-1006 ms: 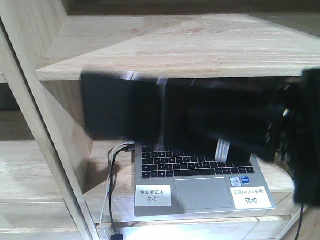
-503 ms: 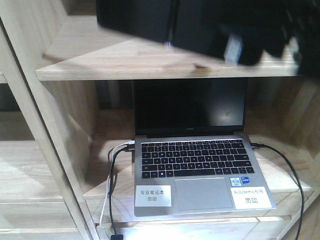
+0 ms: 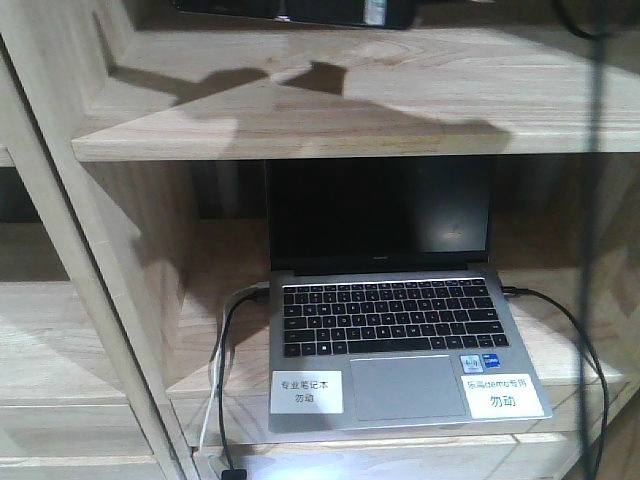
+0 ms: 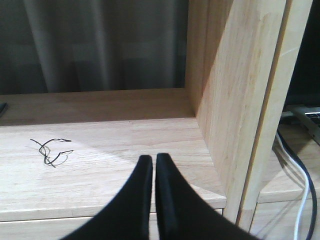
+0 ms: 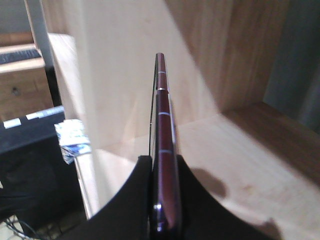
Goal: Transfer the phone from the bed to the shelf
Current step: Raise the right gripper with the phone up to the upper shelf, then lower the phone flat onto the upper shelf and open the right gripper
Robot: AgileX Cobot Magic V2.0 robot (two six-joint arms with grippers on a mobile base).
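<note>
Black phone (image 3: 300,10) — cropped at frame-top

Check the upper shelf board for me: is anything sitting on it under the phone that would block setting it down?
Nothing visible does. The right gripper holds the phone edge-on above the shelf, whose visible board carries only shadows. The laptop sits a level lower, out of the way.

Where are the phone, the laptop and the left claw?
phone (image 5: 165,165): right wrist view, pinkish metallic edge.
laptop (image 3: 390,318): front view, black keyboard.
left claw (image 4: 153,172): left wrist view, between the closed fingertips.
</note>
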